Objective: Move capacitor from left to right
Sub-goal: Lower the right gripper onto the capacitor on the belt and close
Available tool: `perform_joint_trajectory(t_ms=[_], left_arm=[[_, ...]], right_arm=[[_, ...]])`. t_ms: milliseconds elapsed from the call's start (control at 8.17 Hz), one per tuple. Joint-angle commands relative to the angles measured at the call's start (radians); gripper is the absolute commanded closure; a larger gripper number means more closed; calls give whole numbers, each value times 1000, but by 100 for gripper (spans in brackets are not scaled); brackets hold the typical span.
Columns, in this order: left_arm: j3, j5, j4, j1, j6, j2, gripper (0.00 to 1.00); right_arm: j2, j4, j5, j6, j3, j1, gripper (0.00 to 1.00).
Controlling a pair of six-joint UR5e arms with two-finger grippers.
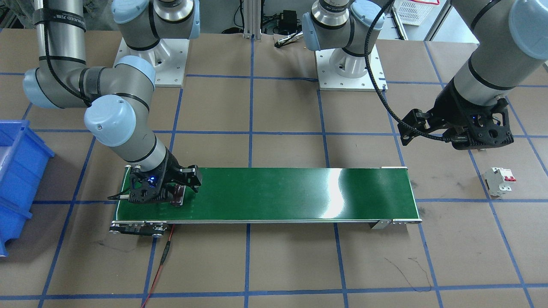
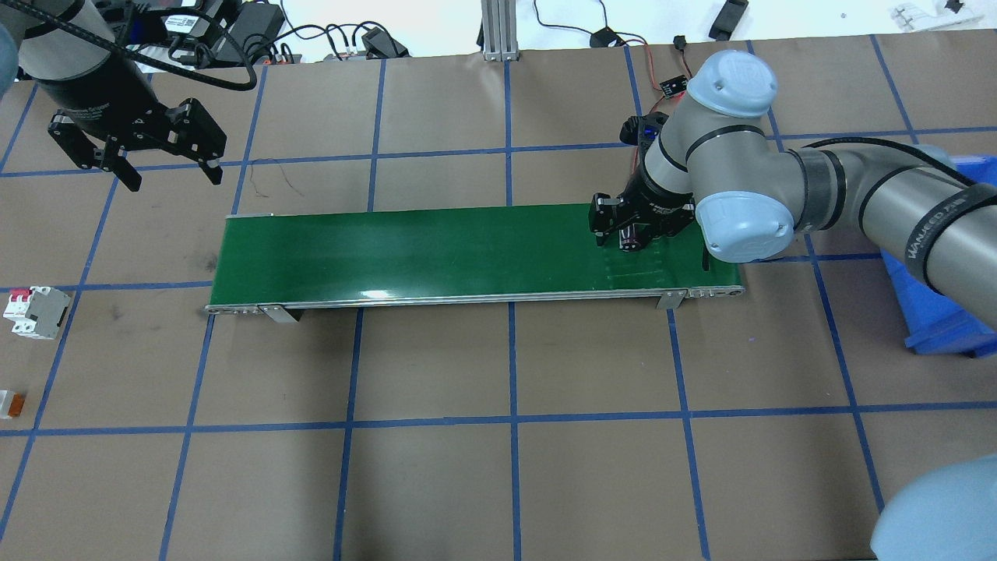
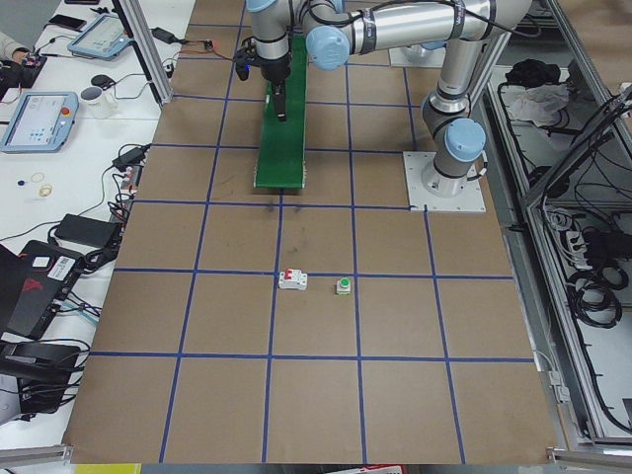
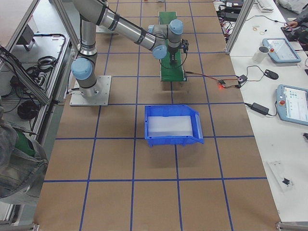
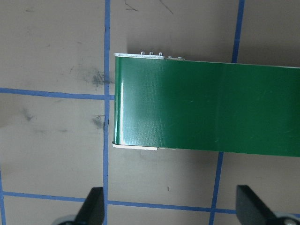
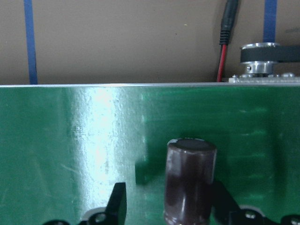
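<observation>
The capacitor [image 6: 190, 183], a dark brown glossy cylinder, sits on the green conveyor belt [image 2: 436, 249] at its right end, its flat end toward the top of the right wrist view. My right gripper [image 2: 632, 240] is lowered around it, partly open. A clear gap shows between one finger [image 6: 118, 199] and the capacitor, while the other finger sits close against it. The front-facing view shows the same capacitor [image 1: 178, 194] between the fingers. My left gripper [image 2: 173, 178] hangs open and empty above the table, just off the belt's left end [image 5: 140, 108].
A white breaker with red switches [image 2: 35, 312] and a small orange-and-white part [image 2: 9, 403] lie on the table at the far left. A green-topped button [image 3: 344, 286] is beside the breaker. A blue bin [image 4: 172, 126] stands beyond the belt's right end. A red wire [image 1: 165, 256] trails from the belt.
</observation>
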Motion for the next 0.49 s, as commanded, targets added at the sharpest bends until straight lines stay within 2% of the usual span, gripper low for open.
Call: perform_joint_trajectory(t_ms=[0,122,367], left_arm=[[1,0,0,0,-13,-1,0],[0,0,0,0,-13,-1,0],[0,0,0,0,-13,-1,0]], right_arm=[[13,-2,-24,-14,-3,-4,85],[5,3,-35,-29,-8,-4,100],[-13,4,-50,-49,-40,-9,100]])
